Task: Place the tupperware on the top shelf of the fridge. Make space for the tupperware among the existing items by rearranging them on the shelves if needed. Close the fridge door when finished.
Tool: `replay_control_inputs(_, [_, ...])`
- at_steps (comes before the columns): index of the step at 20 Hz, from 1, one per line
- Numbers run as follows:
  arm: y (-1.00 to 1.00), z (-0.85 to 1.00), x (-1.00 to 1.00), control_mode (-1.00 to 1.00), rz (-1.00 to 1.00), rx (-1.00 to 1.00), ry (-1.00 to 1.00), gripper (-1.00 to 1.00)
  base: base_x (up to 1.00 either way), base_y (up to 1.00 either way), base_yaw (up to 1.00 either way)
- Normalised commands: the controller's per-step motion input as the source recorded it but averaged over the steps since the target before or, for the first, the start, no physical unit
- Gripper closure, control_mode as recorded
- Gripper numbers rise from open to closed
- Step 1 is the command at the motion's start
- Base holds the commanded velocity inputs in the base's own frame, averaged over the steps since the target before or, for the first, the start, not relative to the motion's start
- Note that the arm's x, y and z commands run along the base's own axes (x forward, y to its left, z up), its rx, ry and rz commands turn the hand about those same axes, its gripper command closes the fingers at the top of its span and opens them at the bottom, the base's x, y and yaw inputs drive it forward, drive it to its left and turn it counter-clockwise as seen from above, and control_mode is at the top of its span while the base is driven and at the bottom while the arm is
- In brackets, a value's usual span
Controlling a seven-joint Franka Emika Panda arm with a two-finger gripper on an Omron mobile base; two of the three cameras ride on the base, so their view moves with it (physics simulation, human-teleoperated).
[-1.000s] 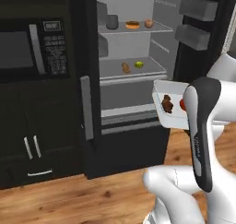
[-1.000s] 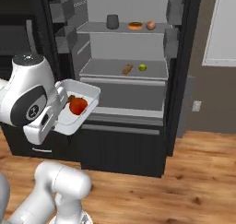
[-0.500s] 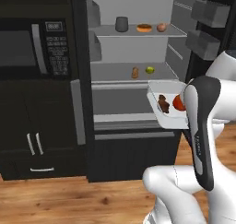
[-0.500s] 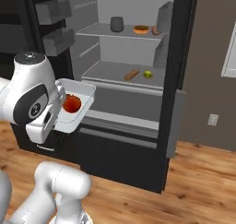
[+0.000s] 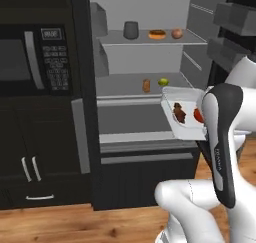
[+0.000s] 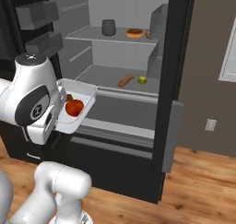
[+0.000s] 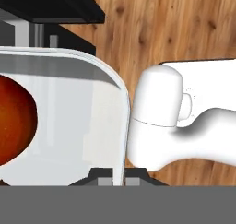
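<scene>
While the fridge point(image 5: 85, 112) stands with its doors open, the gripper point(image 7: 113, 174) is clamped on the rim of the tupperware point(image 5: 182, 118), its two dark fingertips closed against either side of the tub's wall in the hand view. The tub is carried in the air just in front of the fridge, before the right part of the opening in the left base view, at about the height of the lower shelf point(image 5: 125, 84) and well below the top shelf point(image 5: 150, 39). Inside the tub lie a round red piece and a darker brown piece of food (the red one fills the left edge of the hand view). On the top shelf a dark grey jar point(image 5: 130, 30) stands upright at the left, with a donut point(image 5: 157, 34) to its right and a round brownish fruit point(image 5: 177, 33) further right, the three set apart from one another in a row. On the lower shelf a small brown lump point(image 5: 146, 85) lies just left of a lime point(image 5: 163, 81), near each other, but not touching. Left of the fridge a black microwave point(image 5: 32, 62) sits above dark cabinet doors point(image 5: 27, 162). Under the tub in the hand view is the wooden floor point(image 7: 175, 25).
</scene>
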Motion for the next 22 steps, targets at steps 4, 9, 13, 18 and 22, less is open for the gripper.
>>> replay_control_inputs(4, [0.00,0.00,0.00,1.00,0.00,0.00,0.00,1.00,0.82,0.11,-0.04])
replay_control_inputs(9, [0.00,0.00,0.00,1.00,0.00,0.00,0.00,1.00,0.83,0.04,-0.10])
replay_control_inputs(13, [0.00,0.00,0.00,1.00,0.00,0.00,0.00,1.00,0.77,0.18,-0.12])
replay_control_inputs(18, [0.00,0.00,0.00,1.00,0.00,0.00,0.00,1.00,0.26,0.28,-0.07])
replay_control_inputs(22, [0.41,0.00,-0.13,-1.00,0.00,-0.08,-0.15,1.00,0.00,0.00,0.00])
